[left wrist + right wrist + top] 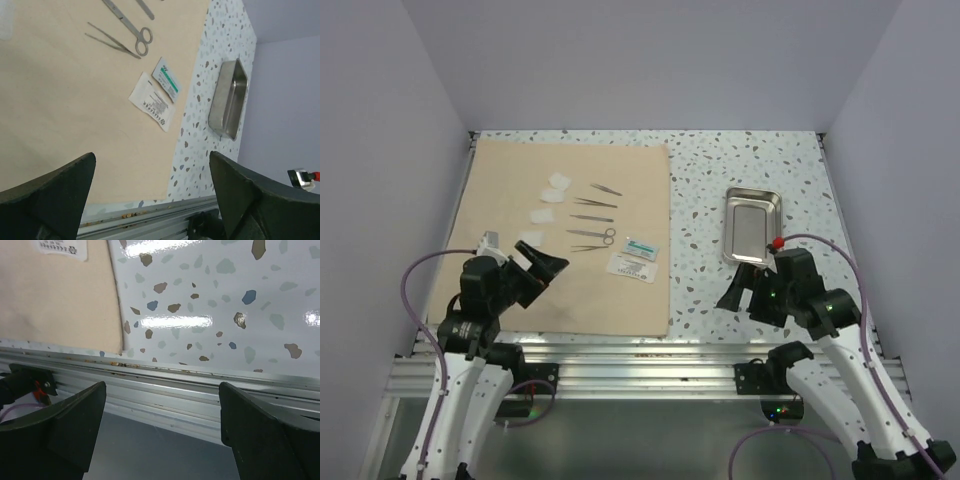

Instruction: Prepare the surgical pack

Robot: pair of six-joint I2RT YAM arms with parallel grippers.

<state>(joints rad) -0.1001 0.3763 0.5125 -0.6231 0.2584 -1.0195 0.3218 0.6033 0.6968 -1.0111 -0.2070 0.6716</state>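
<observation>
Tan cloth (520, 190) is being seen spread flat over the left part of the speckled worktop (710, 180), with its near edge lying close to the metal rail (640, 365). Four gauze pads (553, 196) are being shown on the far half of the cloth, set in a loose line running from far to near. Just to their right, thin steel instruments (592, 218) are being displayed in a column, each apart from the next. Scissors (592, 235) are being seen towards the near end of that column, with tweezers (586, 248) placed just nearer. Close to the right edge of the cloth, a green-striped packet (643, 247) is being shown, and a white packet (630, 266) is being seen touching it on the near side.

Off the cloth, the tray (752, 226) is being seen on bare worktop to the right, well apart from the cloth and standing on its base with the open side up.

The left end effector (152, 154) is being held above the near part of the cloth, on its left side, with the jaws spread wide and closed on nothing. The right end effector (162, 385) is being held just near of the tray, over the near edge of the worktop and the rail. Its jaws are likewise being held wide, with nothing gripped between them.
</observation>
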